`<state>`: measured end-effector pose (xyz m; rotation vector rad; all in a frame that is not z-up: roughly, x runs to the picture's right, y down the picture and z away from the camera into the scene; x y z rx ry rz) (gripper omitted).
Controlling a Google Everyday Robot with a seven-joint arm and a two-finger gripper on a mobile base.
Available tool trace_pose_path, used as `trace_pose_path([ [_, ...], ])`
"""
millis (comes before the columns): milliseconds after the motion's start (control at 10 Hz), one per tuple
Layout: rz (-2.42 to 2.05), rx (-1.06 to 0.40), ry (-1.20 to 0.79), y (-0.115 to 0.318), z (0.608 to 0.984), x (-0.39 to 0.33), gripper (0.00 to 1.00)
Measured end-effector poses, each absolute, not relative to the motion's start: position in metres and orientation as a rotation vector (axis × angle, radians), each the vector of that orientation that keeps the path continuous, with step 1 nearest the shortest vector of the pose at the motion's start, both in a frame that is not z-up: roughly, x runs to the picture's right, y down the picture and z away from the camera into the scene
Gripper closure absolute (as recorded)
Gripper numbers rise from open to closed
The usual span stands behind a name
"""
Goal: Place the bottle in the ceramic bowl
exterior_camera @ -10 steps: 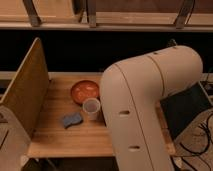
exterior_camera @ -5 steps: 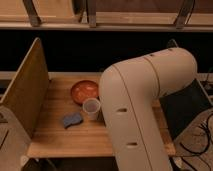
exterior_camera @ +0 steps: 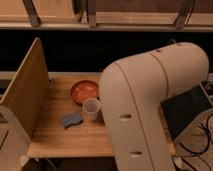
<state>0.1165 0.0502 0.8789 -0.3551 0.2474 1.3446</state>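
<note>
Possibly risked clipping the cup (exterior_camera: pixel 91 107) beside the bowl (exterior_camera: pixel 84 91), with gripper and bottle hidden behind the arm (exterior_camera: pixel 150 100), grip state impossible to tell.

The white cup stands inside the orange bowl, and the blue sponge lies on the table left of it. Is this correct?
Not quite: the camera view shows the cup on the table in front of the bowl, not inside it. The sponge does lie left of it. The gripper is out of view; only the arm shows.
</note>
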Motion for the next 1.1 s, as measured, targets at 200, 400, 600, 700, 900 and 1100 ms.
trace_pose_path([
  [200,1.267,-0.228,0.139,0.006,0.837,0.106,1.00],
  [400,1.163,-0.167,0.071,-0.018,0.816,0.085,1.00],
  [600,1.031,-0.153,0.021,-0.030,0.815,0.049,1.00],
  [700,0.971,-0.155,0.003,-0.033,0.819,0.033,1.00],
  [900,0.861,-0.163,-0.041,-0.038,0.826,0.001,1.00],
  [1100,0.770,-0.178,-0.094,-0.041,0.834,-0.028,1.00],
])
